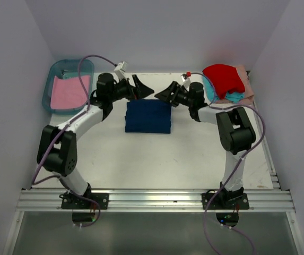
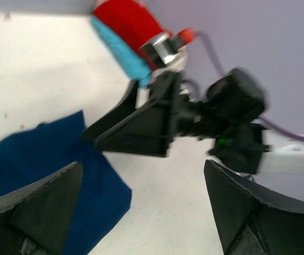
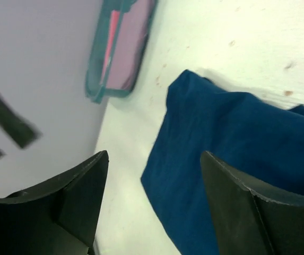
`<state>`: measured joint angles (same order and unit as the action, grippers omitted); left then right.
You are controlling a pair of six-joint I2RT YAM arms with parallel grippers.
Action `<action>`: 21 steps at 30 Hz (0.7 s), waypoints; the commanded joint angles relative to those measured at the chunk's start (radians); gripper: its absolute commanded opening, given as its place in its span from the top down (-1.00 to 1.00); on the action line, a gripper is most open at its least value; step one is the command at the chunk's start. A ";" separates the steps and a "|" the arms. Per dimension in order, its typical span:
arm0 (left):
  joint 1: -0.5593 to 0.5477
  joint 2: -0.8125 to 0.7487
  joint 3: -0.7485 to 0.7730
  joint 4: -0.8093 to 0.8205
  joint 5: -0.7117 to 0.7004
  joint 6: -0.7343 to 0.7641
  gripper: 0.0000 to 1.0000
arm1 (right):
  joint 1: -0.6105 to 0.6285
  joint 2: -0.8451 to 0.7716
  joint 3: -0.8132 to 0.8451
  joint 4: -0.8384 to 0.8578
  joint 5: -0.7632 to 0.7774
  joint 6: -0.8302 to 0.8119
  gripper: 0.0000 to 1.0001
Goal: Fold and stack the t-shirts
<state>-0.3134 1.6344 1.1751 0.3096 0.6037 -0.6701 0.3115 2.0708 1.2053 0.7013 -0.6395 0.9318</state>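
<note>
A navy blue t-shirt (image 1: 148, 116) lies folded into a rectangle in the middle of the table, print hidden. It also shows in the left wrist view (image 2: 40, 175) and the right wrist view (image 3: 236, 159). My left gripper (image 1: 142, 88) is open and empty high above the middle of the shirt's far edge. My right gripper (image 1: 164, 93) is open and empty above its far right corner, facing the left one. A pink t-shirt (image 1: 69, 91) lies folded in the teal bin (image 1: 51, 79). Red (image 1: 224, 78), teal (image 1: 235, 97) and peach (image 1: 246, 85) shirts lie piled at the far right.
The teal bin stands at the far left corner, also visible in the right wrist view (image 3: 121, 48). Purple cables loop over both arms. White walls close the table on three sides. A metal rail (image 1: 157, 199) runs along the near edge.
</note>
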 commanded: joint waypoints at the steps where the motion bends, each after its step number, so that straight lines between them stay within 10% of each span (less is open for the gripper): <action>1: -0.010 0.160 -0.006 -0.049 0.007 0.029 -1.00 | -0.005 -0.153 -0.023 -0.311 0.199 -0.198 -0.53; 7: -0.018 0.317 0.035 -0.128 -0.051 0.027 -1.00 | -0.003 -0.218 -0.042 -0.644 0.374 -0.336 -0.66; 21: -0.023 0.372 0.023 -0.245 -0.176 0.072 -1.00 | -0.003 -0.126 -0.150 -0.530 0.328 -0.294 -0.61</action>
<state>-0.3359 1.9877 1.1877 0.1040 0.4717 -0.6376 0.3073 1.8973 1.0580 0.1246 -0.3023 0.6323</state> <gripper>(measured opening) 0.997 0.804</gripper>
